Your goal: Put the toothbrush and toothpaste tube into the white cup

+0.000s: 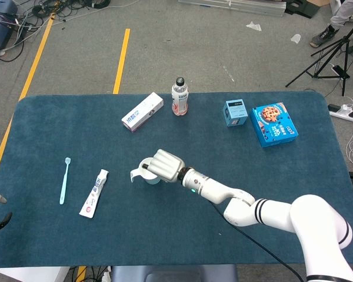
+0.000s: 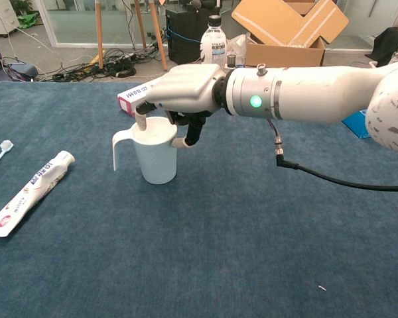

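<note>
White cup [image 1: 146,172] stands upright mid-table, the right hand [image 1: 166,165] over its rim; toothpaste tube [image 1: 95,192] and toothbrush [image 1: 64,180] lie well left. From the chest, fingers [image 2: 140,120] look to be at the rim, apart, holding nothing. Labels unreadable.

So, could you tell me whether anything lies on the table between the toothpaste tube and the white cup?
Nothing on the cloth does: the toothpaste tube and the white cup have bare blue cloth between them. However, the right hand hangs over the cup's mouth, fingertips at its rim, blocking entry from above.
</note>
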You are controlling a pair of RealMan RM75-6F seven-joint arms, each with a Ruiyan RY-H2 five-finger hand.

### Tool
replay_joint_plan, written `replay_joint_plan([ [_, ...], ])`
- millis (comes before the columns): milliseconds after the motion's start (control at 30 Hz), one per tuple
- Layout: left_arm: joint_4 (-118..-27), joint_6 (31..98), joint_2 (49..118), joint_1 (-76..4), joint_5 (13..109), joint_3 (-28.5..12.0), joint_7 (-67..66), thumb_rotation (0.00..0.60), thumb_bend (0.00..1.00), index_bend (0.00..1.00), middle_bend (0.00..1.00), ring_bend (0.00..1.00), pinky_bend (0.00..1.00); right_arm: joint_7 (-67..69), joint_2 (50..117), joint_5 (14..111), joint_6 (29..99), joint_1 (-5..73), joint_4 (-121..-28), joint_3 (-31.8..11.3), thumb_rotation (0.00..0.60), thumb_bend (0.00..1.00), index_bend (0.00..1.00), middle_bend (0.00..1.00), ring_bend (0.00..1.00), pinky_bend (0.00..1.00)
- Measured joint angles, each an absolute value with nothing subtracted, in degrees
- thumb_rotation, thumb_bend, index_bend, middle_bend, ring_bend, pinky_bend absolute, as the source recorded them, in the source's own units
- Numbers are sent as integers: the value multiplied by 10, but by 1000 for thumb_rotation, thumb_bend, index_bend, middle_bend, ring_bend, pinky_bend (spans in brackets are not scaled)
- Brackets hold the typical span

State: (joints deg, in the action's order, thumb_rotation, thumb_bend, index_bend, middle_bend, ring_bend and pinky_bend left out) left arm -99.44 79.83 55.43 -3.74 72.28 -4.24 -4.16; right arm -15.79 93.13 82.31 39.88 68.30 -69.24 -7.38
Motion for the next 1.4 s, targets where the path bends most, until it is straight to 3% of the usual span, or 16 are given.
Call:
replay_joint_plan([
  [400, -1001, 792, 555, -40, 734, -35, -48, 600, 242, 458, 124, 8, 0, -205, 874, 816, 437, 661, -776, -83, 600, 236, 238, 984, 1000, 1000],
  [800, -1005, 791, 569, -47, 756, -31, -52, 600, 241, 461, 124, 8, 0, -303, 727, 812, 565, 555, -976, -65, 600, 234, 238, 921, 991, 1000],
  [1133, -991, 792, 581, -62, 787, -37, -37, 600, 215, 418, 124, 17, 0, -350, 643, 869, 720, 412, -1065, -4, 600, 210, 228, 615, 718, 959],
  [1400, -951, 774, 602, -91, 813, -46, -2, 600, 33, 204, 46, 15, 0, -264, 637, 954, 847, 307, -1027, 38, 600, 206, 228, 459, 558, 797],
])
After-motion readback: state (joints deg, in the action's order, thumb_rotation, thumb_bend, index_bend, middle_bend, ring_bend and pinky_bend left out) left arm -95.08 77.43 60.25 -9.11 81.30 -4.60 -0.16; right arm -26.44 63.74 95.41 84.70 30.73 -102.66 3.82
